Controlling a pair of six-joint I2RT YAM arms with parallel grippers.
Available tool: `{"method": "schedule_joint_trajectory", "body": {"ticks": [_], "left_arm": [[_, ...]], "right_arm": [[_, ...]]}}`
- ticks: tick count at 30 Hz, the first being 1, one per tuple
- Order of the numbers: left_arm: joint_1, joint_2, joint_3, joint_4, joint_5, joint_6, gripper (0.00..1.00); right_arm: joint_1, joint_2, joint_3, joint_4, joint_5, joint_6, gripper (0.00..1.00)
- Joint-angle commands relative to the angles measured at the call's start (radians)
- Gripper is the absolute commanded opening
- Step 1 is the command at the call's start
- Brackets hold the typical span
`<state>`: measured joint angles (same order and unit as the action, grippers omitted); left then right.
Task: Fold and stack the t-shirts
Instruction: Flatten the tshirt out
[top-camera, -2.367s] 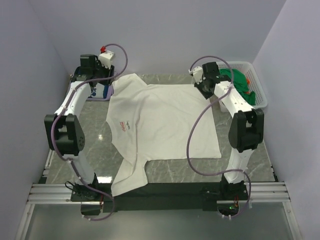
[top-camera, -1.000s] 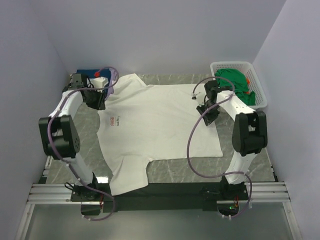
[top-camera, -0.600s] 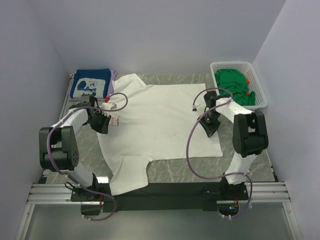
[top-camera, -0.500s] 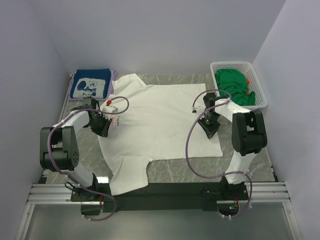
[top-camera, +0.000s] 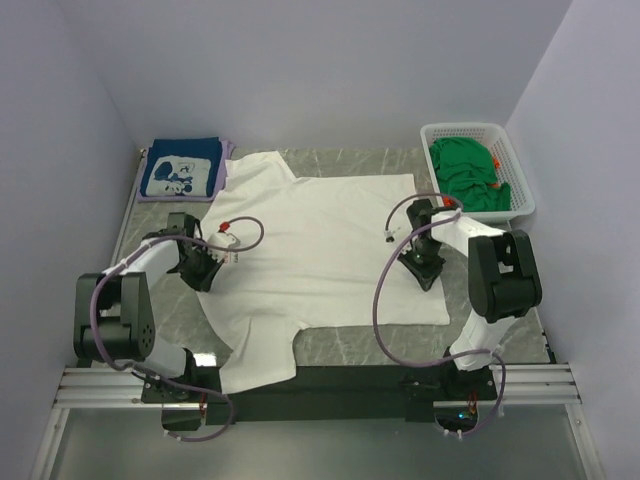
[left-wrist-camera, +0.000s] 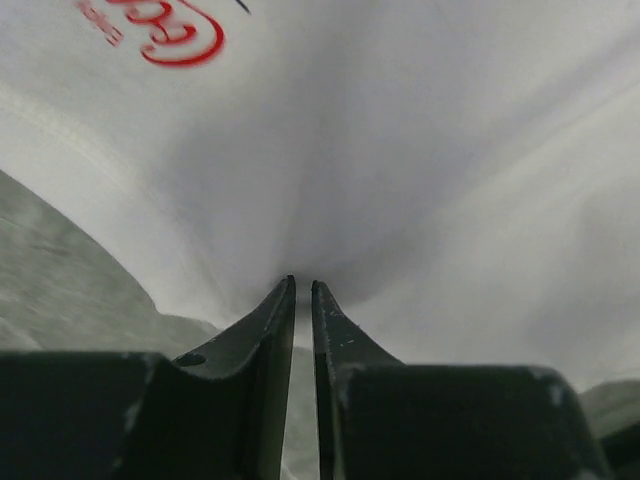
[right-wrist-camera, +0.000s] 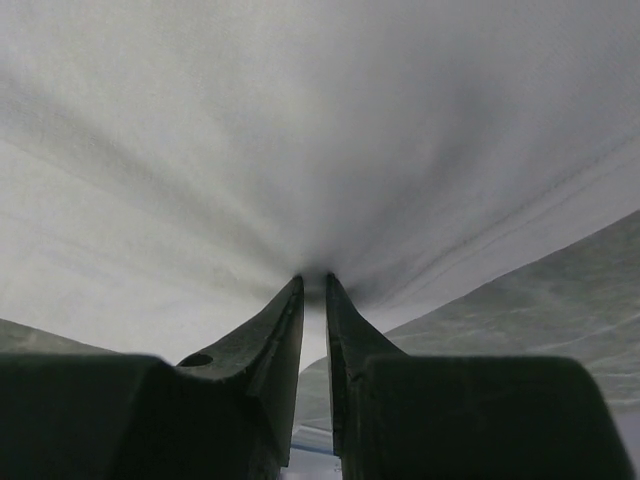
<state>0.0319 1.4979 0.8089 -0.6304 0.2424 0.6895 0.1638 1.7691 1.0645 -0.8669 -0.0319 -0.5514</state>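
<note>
White t-shirt (top-camera: 330, 240): lies flat across the middle of the table (top-camera: 350, 345). One sleeve (top-camera: 255, 165) is toward the upper left of the top view, the other sleeve (top-camera: 258, 360) toward the lower left. The straight hem runs down the right side, so the long axis goes left to right in the frame, neck end left and hem end right.

Left gripper (top-camera: 205, 268): sits on the shirt's left edge, between the two sleeves. In its wrist view your fingertips (left-wrist-camera: 285, 298) are drawn almost together and white cloth gathers into them, which reads as a press on the shirt. The red print (left-wrist-camera: 165, 25) sits at the upper left of that view, beyond the tips.

Right gripper (top-camera: 427, 270): sits on the right edge, at the hem. Its fingertips (right-wrist-camera: 292, 300) are likewise nearly together, with cloth funnelling into them, so this is also a press on the shirt.

Key relation: your two hands sit at opposite ends of the long axis, at about the same height in the frame and slightly below the body's mid-line. Each arm presses on the end nearer to it, and the cloth between them spans the centre of the frame. Judgement: whichever fold comes next, move both hands together and in parallel, or one end will drag and skew the body.

Elsewhere: a folded navy t-shirt (top-camera: 180, 172) at upper left, and green t-shirts (top-camera: 465, 170) in the basket (top-camera: 462, 128) at upper right. Both are well apart from the grippers.
</note>
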Motion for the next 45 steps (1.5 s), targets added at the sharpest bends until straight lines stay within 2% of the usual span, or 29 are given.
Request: {"method": "schedule_joint_trajectory", "body": {"ticks": [1, 4, 7, 10, 12, 17, 23, 29, 39, 43, 44, 45], "left_arm": [[-0.010, -0.092, -0.065, -0.176, 0.003, 0.082, 0.18], [-0.024, -0.185, -0.073, -0.283, 0.046, 0.145, 0.17], [-0.024, -0.243, -0.034, -0.348, 0.069, 0.199, 0.18], [-0.018, -0.228, 0.044, -0.322, 0.086, 0.174, 0.21], [-0.017, -0.173, 0.111, -0.235, 0.100, 0.098, 0.27], [-0.018, -0.001, 0.234, -0.027, 0.087, -0.102, 0.28], [-0.020, 0.179, 0.299, 0.037, 0.061, -0.150, 0.26], [-0.020, 0.168, 0.182, 0.023, 0.028, -0.078, 0.20], [-0.023, -0.091, -0.100, -0.150, 0.034, 0.045, 0.15], [-0.021, -0.182, -0.120, -0.209, 0.060, 0.074, 0.18], [-0.020, -0.189, -0.094, -0.215, 0.072, 0.070, 0.20], [-0.020, -0.188, -0.071, -0.225, 0.095, 0.065, 0.27]], "right_arm": [[0.008, -0.064, -0.101, -0.076, 0.012, -0.051, 0.22], [0.011, -0.141, -0.127, -0.138, -0.017, -0.094, 0.22], [0.006, -0.192, -0.084, -0.191, -0.045, -0.128, 0.23], [0.000, -0.177, 0.023, -0.175, -0.074, -0.093, 0.24], [0.000, -0.137, 0.096, -0.150, -0.074, -0.049, 0.24], [-0.003, 0.016, 0.199, -0.067, -0.054, 0.016, 0.24], [-0.001, 0.145, 0.249, -0.034, -0.020, 0.027, 0.24], [0.000, 0.173, 0.177, -0.003, 0.000, 0.004, 0.23], [0.017, 0.038, -0.052, -0.038, -0.016, -0.070, 0.23], [0.017, -0.034, -0.063, -0.118, -0.092, -0.116, 0.25], [0.016, -0.046, -0.040, -0.138, -0.117, -0.126, 0.27], [0.013, -0.066, -0.012, -0.162, -0.137, -0.125, 0.29]]}}
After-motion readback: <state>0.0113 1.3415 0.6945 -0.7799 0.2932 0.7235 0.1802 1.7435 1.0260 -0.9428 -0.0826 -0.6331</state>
